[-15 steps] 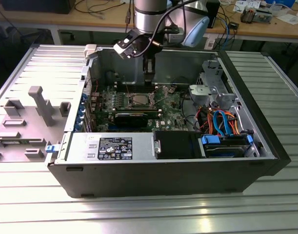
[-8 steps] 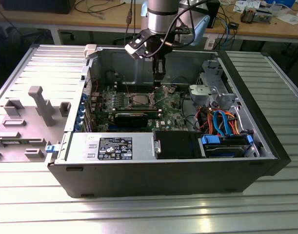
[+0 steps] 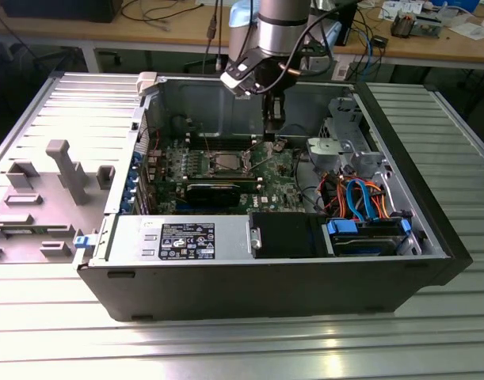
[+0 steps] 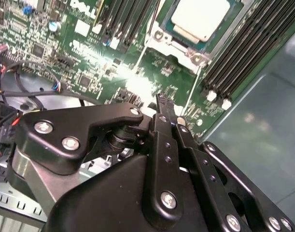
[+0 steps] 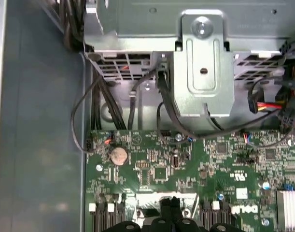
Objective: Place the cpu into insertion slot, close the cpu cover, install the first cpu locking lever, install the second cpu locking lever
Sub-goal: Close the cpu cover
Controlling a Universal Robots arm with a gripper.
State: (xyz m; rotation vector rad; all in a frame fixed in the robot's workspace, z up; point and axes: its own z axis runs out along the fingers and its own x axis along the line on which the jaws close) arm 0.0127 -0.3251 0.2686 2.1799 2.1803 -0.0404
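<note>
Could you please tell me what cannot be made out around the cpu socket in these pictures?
1. The cpu: cut off by the picture's edge in the second wrist view.
2. The cpu cover: partly cut off with it, and too small in the exterior view to tell whether it is latched.
3. The board beneath the gripper: hidden by the gripper's black body in the second wrist view.
</note>
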